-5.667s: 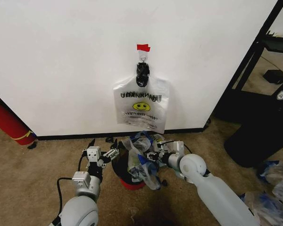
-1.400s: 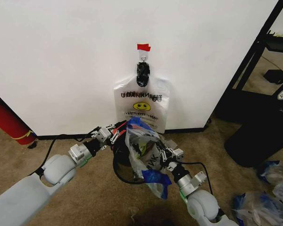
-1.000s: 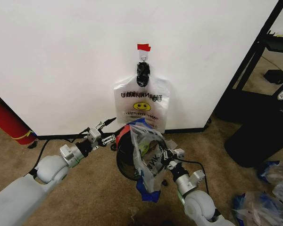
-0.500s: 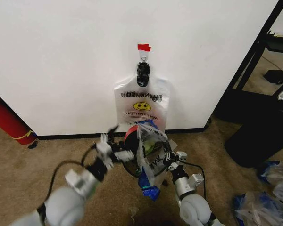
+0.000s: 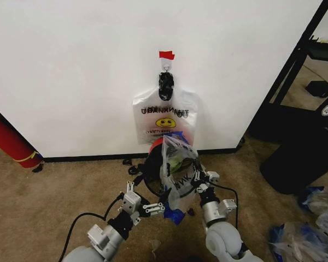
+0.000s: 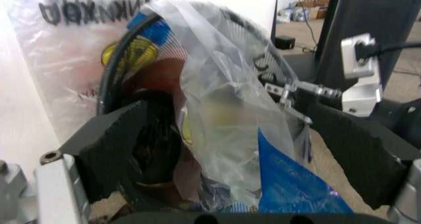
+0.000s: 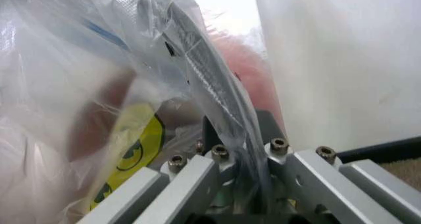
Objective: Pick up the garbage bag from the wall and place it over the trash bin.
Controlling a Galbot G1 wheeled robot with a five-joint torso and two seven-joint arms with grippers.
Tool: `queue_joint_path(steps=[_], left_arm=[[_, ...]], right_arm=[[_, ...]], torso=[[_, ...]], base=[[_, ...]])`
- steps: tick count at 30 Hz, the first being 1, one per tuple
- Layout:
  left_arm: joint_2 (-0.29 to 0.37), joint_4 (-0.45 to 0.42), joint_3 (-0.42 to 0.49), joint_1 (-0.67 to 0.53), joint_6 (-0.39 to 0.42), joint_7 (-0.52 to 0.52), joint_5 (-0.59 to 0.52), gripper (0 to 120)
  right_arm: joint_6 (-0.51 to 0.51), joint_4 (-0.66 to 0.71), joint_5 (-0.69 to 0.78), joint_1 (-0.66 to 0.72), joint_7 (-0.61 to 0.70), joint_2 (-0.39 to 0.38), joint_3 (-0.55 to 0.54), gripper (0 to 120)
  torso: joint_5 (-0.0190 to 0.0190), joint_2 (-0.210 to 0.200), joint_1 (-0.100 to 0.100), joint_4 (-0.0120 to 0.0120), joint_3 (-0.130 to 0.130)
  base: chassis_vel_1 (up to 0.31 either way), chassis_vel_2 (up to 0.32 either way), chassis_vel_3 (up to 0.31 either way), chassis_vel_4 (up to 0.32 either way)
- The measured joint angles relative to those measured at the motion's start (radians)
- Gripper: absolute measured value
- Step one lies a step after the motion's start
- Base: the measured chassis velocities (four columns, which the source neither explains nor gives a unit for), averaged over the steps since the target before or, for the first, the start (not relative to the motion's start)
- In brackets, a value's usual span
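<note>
Garbage bag (image 5: pixel 177 164): thin, crinkled clear film with blue handle patches, draped over the tilted trash bin (image 5: pixel 153 158), a round black hoop rim with red base, lifted off the carpet by the wall. Your right gripper (image 5: pixel 199 179) is clamped on the film. Your left gripper (image 5: pixel 147 206), fingers apart, sits just short of the bag's hanging blue tail.

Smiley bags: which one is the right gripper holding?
The garbage bag with blue handle patches, draped at the trash bin, pinched by the right gripper. The other bag hangs on the wall.
</note>
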Motion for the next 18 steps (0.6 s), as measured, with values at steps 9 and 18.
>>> queue_joint_path(steps=[9,18], left_arm=[[-0.016,0.024,0.024,-0.013,0.027,0.017,0.027,65],[-0.016,0.038,0.031,-0.012,0.040,-0.029,0.051,35]], right_arm=[[0.005,-0.004,-0.026,-0.005,-0.012,0.008,-0.002,0],[0.010,0.001,-0.027,-0.009,-0.019,0.017,0.005,0]], torso=[[0.0000,0.000,0.000,0.0000,0.000],[0.0000,0.000,0.000,0.0000,0.000]], base=[[0.000,0.000,0.000,0.000],[0.000,0.000,0.000,0.000]])
